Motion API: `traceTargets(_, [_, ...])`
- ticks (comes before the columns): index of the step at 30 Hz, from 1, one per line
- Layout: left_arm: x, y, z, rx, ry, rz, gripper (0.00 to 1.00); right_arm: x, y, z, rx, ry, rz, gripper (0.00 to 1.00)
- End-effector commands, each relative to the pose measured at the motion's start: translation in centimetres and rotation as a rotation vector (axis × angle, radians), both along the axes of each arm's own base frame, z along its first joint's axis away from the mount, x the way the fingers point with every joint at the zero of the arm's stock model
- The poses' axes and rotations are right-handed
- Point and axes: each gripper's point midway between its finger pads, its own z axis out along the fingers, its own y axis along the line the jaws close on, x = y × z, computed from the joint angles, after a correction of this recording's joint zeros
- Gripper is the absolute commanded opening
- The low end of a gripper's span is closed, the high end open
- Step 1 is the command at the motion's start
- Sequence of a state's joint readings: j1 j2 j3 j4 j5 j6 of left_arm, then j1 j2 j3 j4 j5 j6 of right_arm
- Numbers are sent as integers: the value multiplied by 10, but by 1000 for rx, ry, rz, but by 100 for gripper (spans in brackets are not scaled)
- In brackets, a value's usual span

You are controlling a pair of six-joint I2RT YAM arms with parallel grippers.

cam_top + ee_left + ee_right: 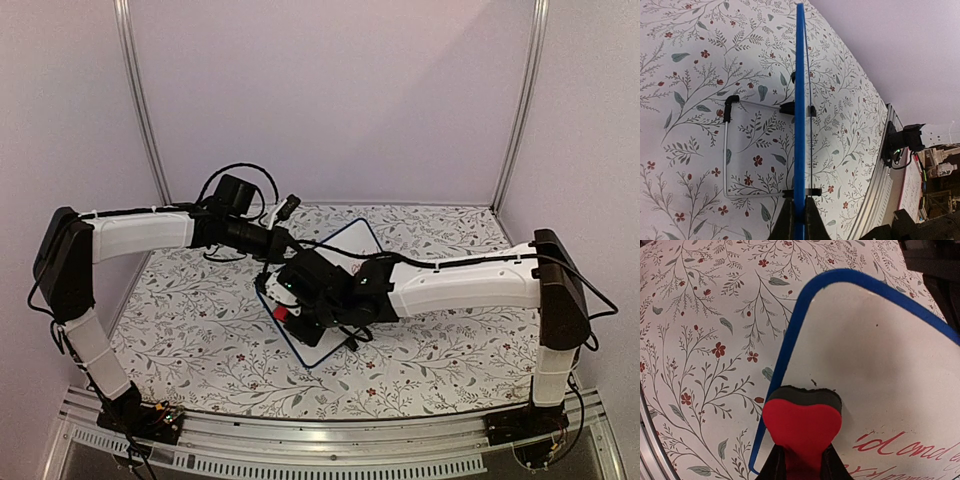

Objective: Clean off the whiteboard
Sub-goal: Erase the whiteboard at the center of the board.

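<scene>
Right pincer: the right gripper (802, 467) is pinched on a red heart-shaped eraser block (802, 427), whose far side carries a dark felt layer.
Board and right pincer: the small rectangular whiteboard with a thin blue frame and rounded corners (880, 365) lies right ahead of that gripper. The eraser's felt end sits over its white face, just inside the frame's left side.
Marks: red handwritten marker text (910, 449) runs across the board to the right of the eraser. The face beyond the felt is white with faint grey smears.
Board on the table: it lies near the middle of the floral-printed tablecloth (200, 320), turned cornerwise, between the two arms.
Left pincer: the left gripper (800, 219) is pressed together on the blue frame at the board's far-left side.
Only the left wrist view: the board shows edge-on as one blue strip. Behind it is a bent silver wire stand with black end caps (726, 150).
Only the right wrist view: the writing and the eraser's shape.
Only the top view: both arms meet at the board, though whether it lies flat or tilted cannot be told.
</scene>
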State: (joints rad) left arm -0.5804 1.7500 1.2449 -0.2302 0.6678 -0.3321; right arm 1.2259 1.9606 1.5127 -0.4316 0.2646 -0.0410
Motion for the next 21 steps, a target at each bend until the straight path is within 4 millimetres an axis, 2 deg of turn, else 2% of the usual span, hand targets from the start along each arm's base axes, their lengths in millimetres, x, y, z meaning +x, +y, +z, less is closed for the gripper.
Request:
traceTargets(1, [-12, -8, 5, -9, 36, -28, 0, 36, 22, 29, 84, -112, -34, 9])
traceTargets(5, [-12, -8, 5, -8, 37, -27, 0, 50, 21, 58, 123, -176, -75, 9])
traceTargets(8, [-13, -8, 6, -8, 36, -28, 0, 57, 10, 80, 163, -201, -112, 9])
traceTargets(12, [-13, -8, 8, -11, 31, -29, 0, 54, -9, 94, 212, -190, -122, 9])
traceTargets(15, [-13, -8, 9, -12, 30, -29, 0, 47, -26, 89, 207, -170, -127, 9])
traceTargets(21, [-13, -8, 8, -12, 31, -28, 0, 31, -55, 53, 173, -98, -151, 9])
